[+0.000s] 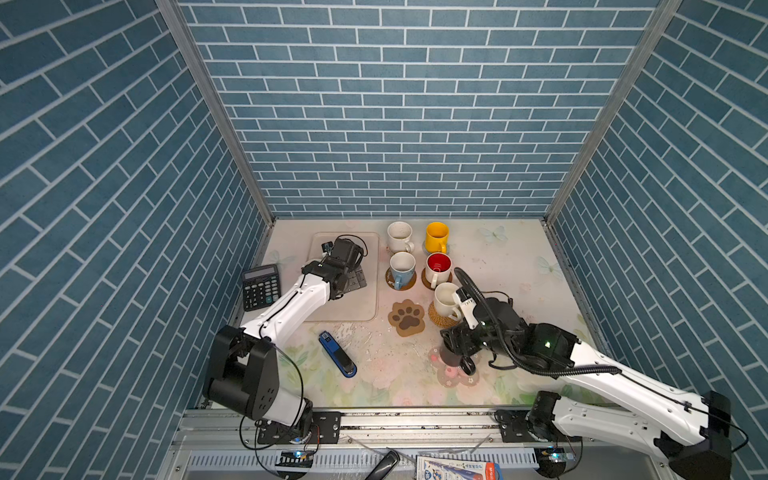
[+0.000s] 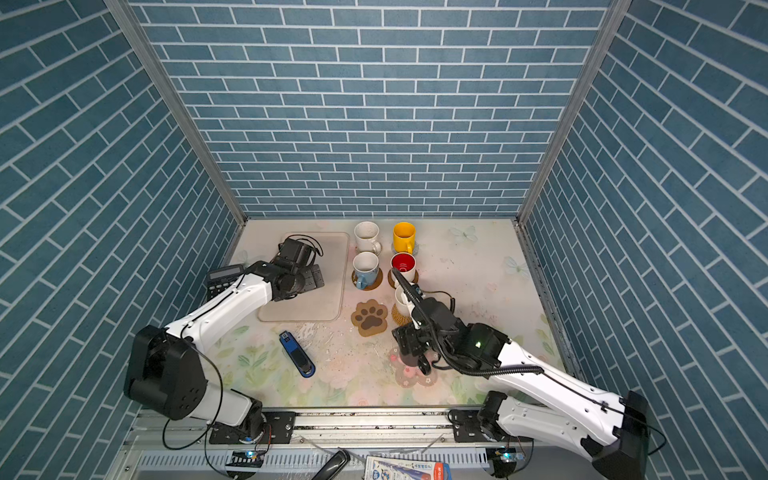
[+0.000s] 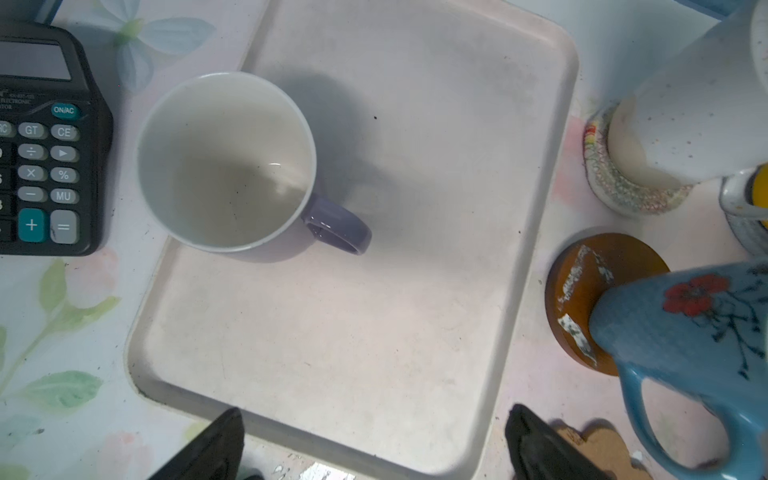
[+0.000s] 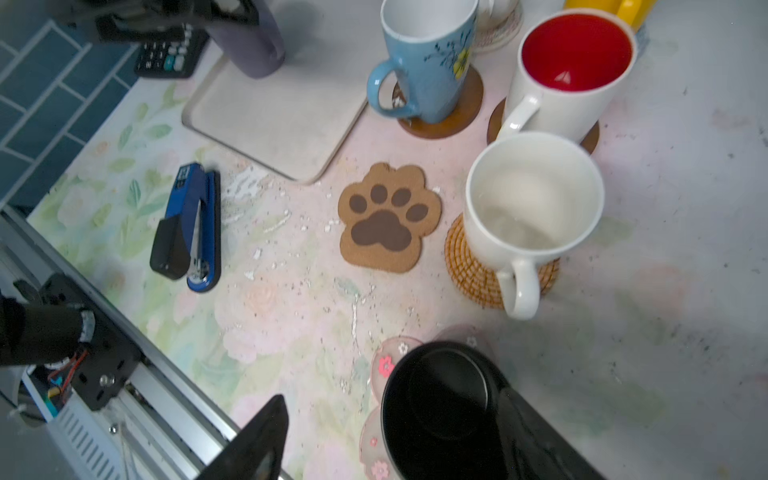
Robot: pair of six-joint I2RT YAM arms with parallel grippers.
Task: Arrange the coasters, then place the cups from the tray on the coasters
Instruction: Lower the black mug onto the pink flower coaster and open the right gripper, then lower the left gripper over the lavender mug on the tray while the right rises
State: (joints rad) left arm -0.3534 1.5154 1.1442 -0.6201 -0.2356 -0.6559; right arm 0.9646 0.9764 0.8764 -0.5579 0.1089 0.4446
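right gripper point(image 4: 392, 395): jaws parted, holding nothing, astride black mug point(image 4: 436, 399) on flower coaster point(image 4: 384, 365) near desk's front edge | left gripper point(image 3: 374, 411): wide open, empty, over tray point(image 3: 374, 291); lavender mug point(image 3: 226, 162) at its left edge | risk: a finger lifting away could snag black mug off coaster

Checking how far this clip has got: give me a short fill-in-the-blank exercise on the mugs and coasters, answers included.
The only mug left on the tray is coloured ____.
The bare coaster is shaped like a ____.
The black mug stands on the ____ flower coaster.
Missing words: lavender, paw, pink.
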